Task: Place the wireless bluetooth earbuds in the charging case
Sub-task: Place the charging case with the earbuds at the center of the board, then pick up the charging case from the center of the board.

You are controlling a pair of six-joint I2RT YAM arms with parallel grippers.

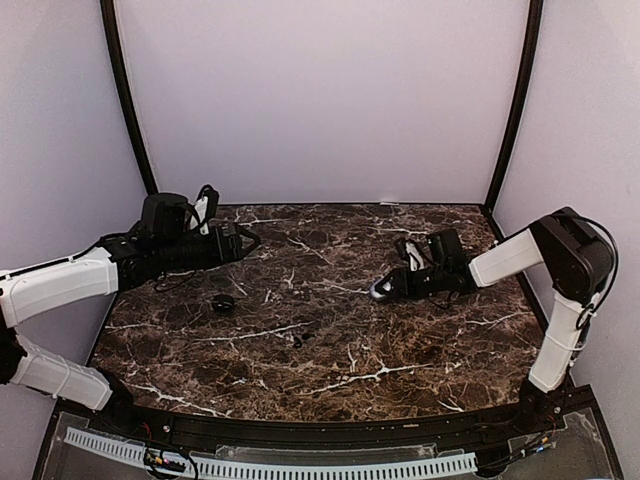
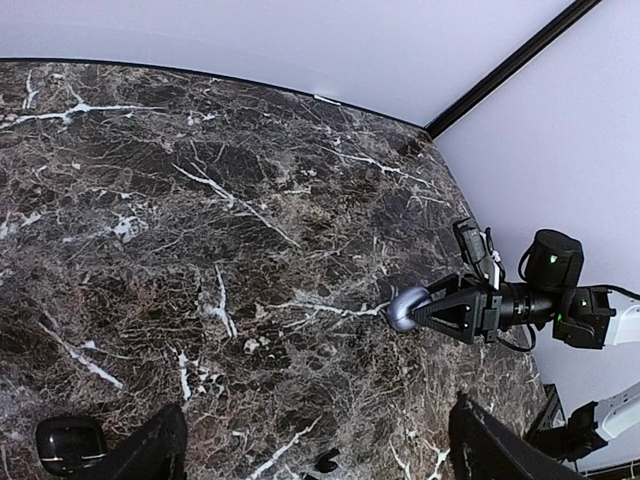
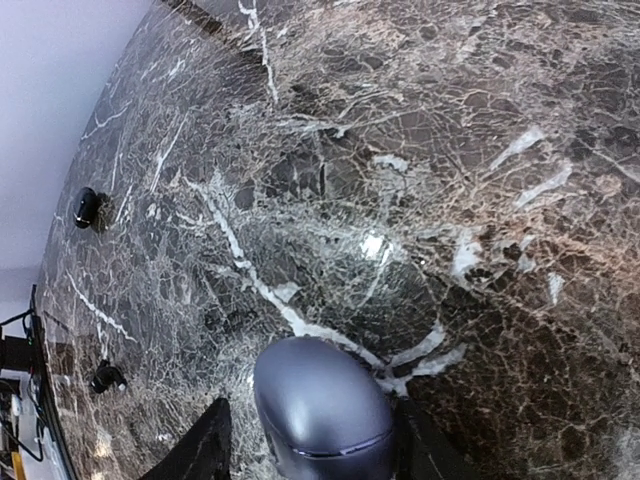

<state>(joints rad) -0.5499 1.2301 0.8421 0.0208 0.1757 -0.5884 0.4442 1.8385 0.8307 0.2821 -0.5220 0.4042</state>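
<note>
My right gripper (image 1: pixel 388 286) lies low over the marble table and is opening around a closed grey-purple charging case (image 1: pixel 378 292) at the fingertips. In the right wrist view the case (image 3: pixel 322 395) fills the space between the fingers of the gripper (image 3: pixel 313 425). My left gripper (image 1: pixel 240 243) is open and empty at the far left, and its wrist view (image 2: pixel 318 405) shows the case (image 2: pixel 405 308) across the table. A small dark earbud (image 1: pixel 300 340) lies mid-table and also shows in both wrist views (image 2: pixel 325 462) (image 3: pixel 105 377). No pale purple earbuds are in view.
A larger glossy black rounded object (image 1: pixel 222 302) lies on the table below the left gripper, also seen in the left wrist view (image 2: pixel 70 443) and the right wrist view (image 3: pixel 86 205). White walls with black posts close the table's back and sides.
</note>
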